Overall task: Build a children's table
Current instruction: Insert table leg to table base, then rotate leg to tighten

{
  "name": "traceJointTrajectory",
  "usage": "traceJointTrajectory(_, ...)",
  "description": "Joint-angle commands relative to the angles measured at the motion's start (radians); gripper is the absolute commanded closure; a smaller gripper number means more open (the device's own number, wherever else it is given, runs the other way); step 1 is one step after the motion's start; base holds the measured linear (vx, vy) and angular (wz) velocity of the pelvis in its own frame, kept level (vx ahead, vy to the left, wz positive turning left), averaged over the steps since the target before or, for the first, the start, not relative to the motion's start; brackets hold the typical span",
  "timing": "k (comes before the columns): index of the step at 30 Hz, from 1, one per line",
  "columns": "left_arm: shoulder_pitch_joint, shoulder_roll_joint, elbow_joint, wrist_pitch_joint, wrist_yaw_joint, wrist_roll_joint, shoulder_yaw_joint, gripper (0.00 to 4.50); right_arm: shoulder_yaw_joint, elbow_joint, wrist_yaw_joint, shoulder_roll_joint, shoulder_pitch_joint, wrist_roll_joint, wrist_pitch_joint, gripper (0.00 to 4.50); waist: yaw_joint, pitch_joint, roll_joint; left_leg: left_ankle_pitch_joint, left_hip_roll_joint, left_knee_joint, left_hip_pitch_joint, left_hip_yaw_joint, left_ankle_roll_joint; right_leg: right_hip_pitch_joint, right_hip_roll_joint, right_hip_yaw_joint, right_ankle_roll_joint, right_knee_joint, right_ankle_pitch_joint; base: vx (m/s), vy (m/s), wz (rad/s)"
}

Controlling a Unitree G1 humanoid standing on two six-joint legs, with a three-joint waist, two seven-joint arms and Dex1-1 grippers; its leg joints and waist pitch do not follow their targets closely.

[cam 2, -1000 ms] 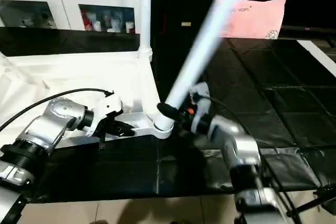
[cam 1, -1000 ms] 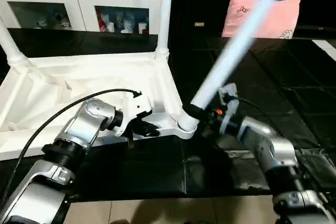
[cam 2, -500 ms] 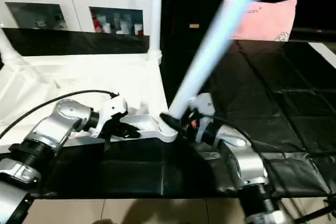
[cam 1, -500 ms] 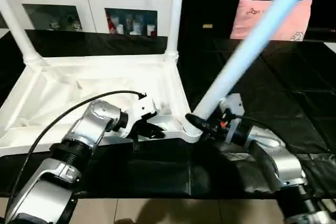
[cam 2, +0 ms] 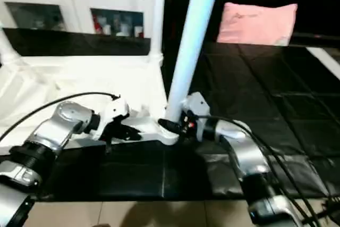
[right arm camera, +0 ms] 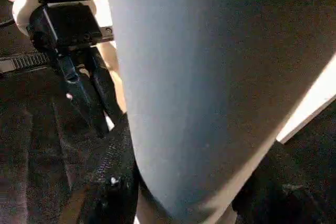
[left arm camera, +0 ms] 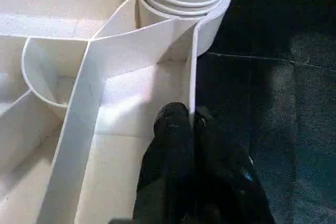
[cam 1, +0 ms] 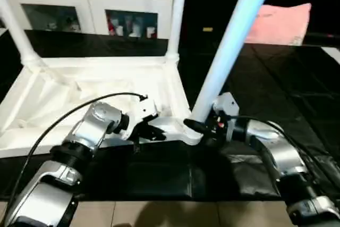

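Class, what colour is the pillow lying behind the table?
Pink; the pillow shows best in the right eye view.

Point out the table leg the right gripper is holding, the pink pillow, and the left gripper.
table leg (cam 1: 228, 41), left eye view, mid shaft.
pink pillow (cam 2: 257, 22), right eye view, front face.
left gripper (left arm camera: 191, 121), left wrist view, fingertips pinching the tabletop's rim.

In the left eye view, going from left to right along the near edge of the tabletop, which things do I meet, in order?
Left gripper pinching the tabletop rim → corner socket → leg rising from that socket → right gripper at the leg's base.
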Motion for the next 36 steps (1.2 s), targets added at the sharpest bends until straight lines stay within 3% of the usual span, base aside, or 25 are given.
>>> traceJointTrajectory(1,-0.041,0.021,-0.027,-0.034,0.026,-0.007,0.039,4.5,0.069,0.093,0.051,0.0,0.052,-0.049,0.045,2.57,-0.008,-0.053,0.018,-0.338,0.027,-0.074,0.011,-0.016,0.015,0.045,-0.075,0.051,-0.033,-0.114,-0.554,0.0,0.0,0.0)
traceJointTrajectory(2,-0.044,0.022,-0.027,-0.049,0.008,-0.01,0.035,4.5,0.071,0.086,0.064,-0.003,0.051,-0.045,0.047,2.57,-0.009,-0.056,0.018,-0.328,0.03,-0.078,0.008,-0.017,0.015,0.048,-0.073,0.054,-0.047,-0.107,-0.506,0.0,0.0,0.0)
traceJointTrajectory(4,-0.046,0.025,-0.036,-0.068,-0.018,-0.013,0.027,4.5,0.081,0.07,0.09,-0.011,0.056,-0.04,0.048,2.57,-0.008,-0.057,0.03,-0.327,0.032,-0.08,0.009,-0.018,0.013,0.049,-0.072,0.057,-0.066,-0.101,-0.467,0.0,0.0,0.0)
traceJointTrajectory(8,-0.063,0.033,-0.023,-0.126,-0.072,0.0,-0.004,4.5,0.11,0.052,0.155,-0.034,0.061,-0.046,0.041,2.57,-0.006,-0.064,0.03,-0.278,0.035,-0.08,0.005,-0.013,0.022,0.055,-0.069,0.067,-0.132,-0.08,-0.31,0.0,0.0,0.0)
traceJointTrajectory(13,-0.08,0.042,-0.009,-0.174,-0.138,0.003,-0.028,4.5,0.126,0.015,0.218,-0.049,0.053,-0.032,0.068,2.57,0.006,-0.065,0.03,-0.236,0.035,-0.079,0.003,-0.008,0.035,0.061,-0.067,0.069,-0.152,-0.072,-0.27,0.0,0.0,0.0)
traceJointTrajectory(14,-0.081,0.042,-0.011,-0.175,-0.147,0.002,-0.03,4.5,0.128,0.007,0.226,-0.051,0.053,-0.03,0.073,2.57,0.005,-0.064,0.025,-0.238,0.038,-0.08,0.004,-0.008,0.032,0.06,-0.069,0.07,-0.152,-0.072,-0.279,0.0,0.0,0.0)
traceJointTrajectory(16,-0.091,0.042,0.005,-0.192,-0.152,0.015,-0.041,4.5,0.134,-0.014,0.248,-0.053,0.054,-0.024,0.082,2.57,0.006,-0.062,0.03,-0.252,0.038,-0.081,0.006,-0.009,0.026,0.058,-0.07,0.069,-0.146,-0.075,-0.311,0.0,0.0,0.0)
traceJointTrajectory(24,-0.104,0.032,0.041,-0.2,-0.12,0.032,-0.041,4.5,0.135,-0.033,0.248,-0.042,0.055,-0.029,0.097,2.57,0.006,-0.059,0.025,-0.28,0.036,-0.082,0.011,-0.009,0.016,0.053,-0.073,0.069,-0.116,-0.087,-0.397,0.0,0.0,0.0)
traceJointTrajectory(27,-0.105,0.02,0.053,-0.163,-0.075,0.03,-0.017,4.5,0.109,-0.03,0.181,-0.016,0.052,-0.031,0.11,2.57,0.004,-0.054,0.024,-0.298,0.035,-0.083,0.014,-0.009,0.014,0.051,-0.075,0.068,-0.104,-0.093,-0.436,0.0,0.0,0.0)
traceJointTrajectory(28,-0.103,0.015,0.051,-0.141,-0.051,0.028,-0.006,4.5,0.094,-0.021,0.137,-0.003,0.049,-0.039,0.108,2.57,0.002,-0.05,0.025,-0.331,0.034,-0.084,0.021,-0.011,0.009,0.048,-0.074,0.064,-0.089,-0.1,-0.487,0.0,0.0,0.0)
traceJointTrajectory(30,-0.095,0.006,0.031,-0.093,-0.001,0.025,0.014,4.5,0.066,0.001,0.034,0.02,0.039,-0.065,0.103,2.57,-0.01,-0.044,0.021,-0.391,0.026,-0.079,0.032,-0.016,-0.009,0.042,-0.076,0.048,-0.039,-0.118,-0.615,0.0,0.0,0.0)
traceJointTrajectory(31,-0.087,0.002,0.005,-0.058,0.024,0.022,0.025,4.5,0.049,0.018,-0.025,0.032,0.03,-0.078,0.1,2.57,-0.012,-0.045,0.021,-0.393,0.023,-0.077,0.032,-0.016,-0.01,0.043,-0.076,0.043,-0.025,-0.123,-0.635,0.0,0.0,0.0)
traceJointTrajectory(33,-0.06,-0.013,-0.088,0.077,0.104,0.01,0.067,4.5,-0.007,0.077,-0.194,0.079,-0.011,-0.094,0.118,2.57,-0.028,-0.045,0.018,-0.397,0.026,-0.076,0.031,-0.023,-0.018,0.043,-0.077,0.03,-0.007,-0.128,-0.651,0.0,0.0,0.0)
traceJointTrajectory(34,-0.06,-0.013,-0.088,0.077,0.104,0.01,0.067,4.5,-0.007,0.077,-0.194,0.079,-0.011,-0.094,0.118,2.57,-0.04,-0.044,0.022,-0.417,0.027,-0.075,0.03,-0.026,-0.018,0.043,-0.076,0.024,-0.003,-0.132,-0.652,0.0,0.0,0.0)
traceJointTrajectory(35,-0.041,-0.023,-0.16,0.167,0.143,0.009,0.089,4.5,-0.035,0.135,-0.298,0.114,-0.056,-0.103,0.129,2.57,-0.048,-0.044,0.019,-0.426,0.031,-0.077,0.027,-0.028,-0.021,0.046,-0.078,0.024,-0.003,-0.131,-0.646,0.0,0.0,0.0)
traceJointTrajectory(36,-0.041,-0.023,-0.162,0.17,0.144,0.009,0.089,4.5,-0.036,0.137,-0.301,0.115,-0.057,-0.103,0.129,2.57,-0.062,-0.044,0.022,-0.443,0.034,-0.081,0.016,-0.034,-0.021,0.053,-0.078,0.021,-0.007,-0.126,-0.625,0.0,0.0,0.0)
